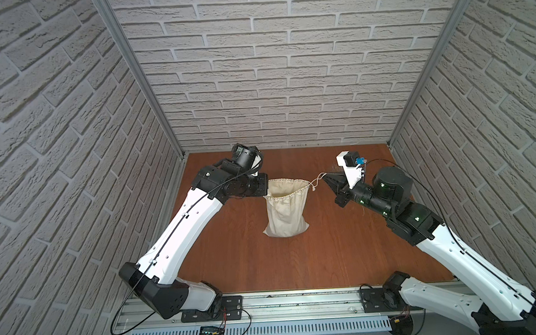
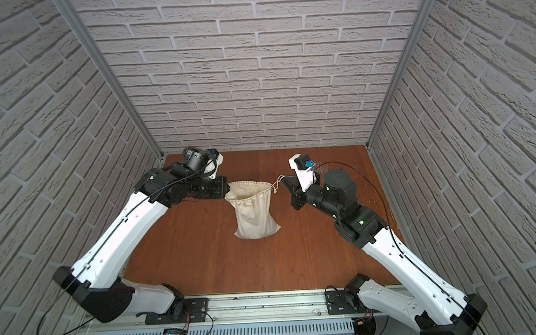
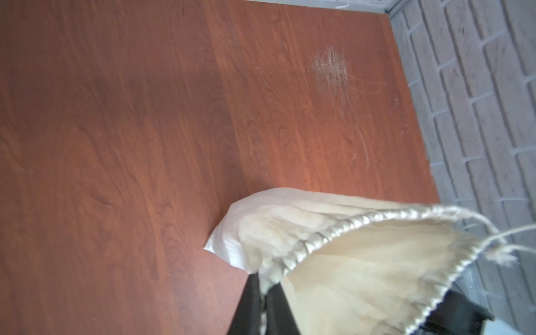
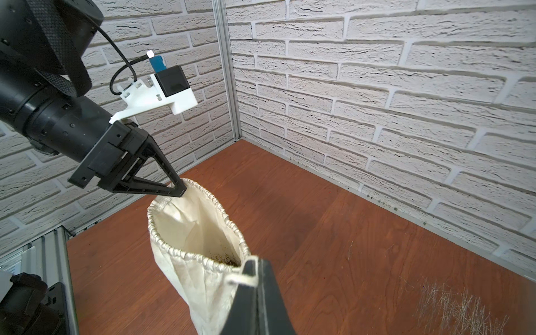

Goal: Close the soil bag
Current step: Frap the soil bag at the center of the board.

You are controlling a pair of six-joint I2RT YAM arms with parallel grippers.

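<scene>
Standing on the table (image 1: 345,249) in both top views, the soil bag (image 1: 285,215) gapes; its rim (image 1: 286,195) is clamped by the left gripper (image 1: 265,189), its cord (image 1: 316,180) by the right gripper (image 1: 325,178). In the left wrist view, that pinch looks shallow and could be lost. In the right wrist view, soil (image 4: 224,261) is seen; a jerk could spill it.

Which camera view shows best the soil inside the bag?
The right wrist view: it looks into the open bag, where dark soil lies deep inside. Both top views show the mouth, but no soil. The left wrist view shows only the rim and inner cloth.
</scene>
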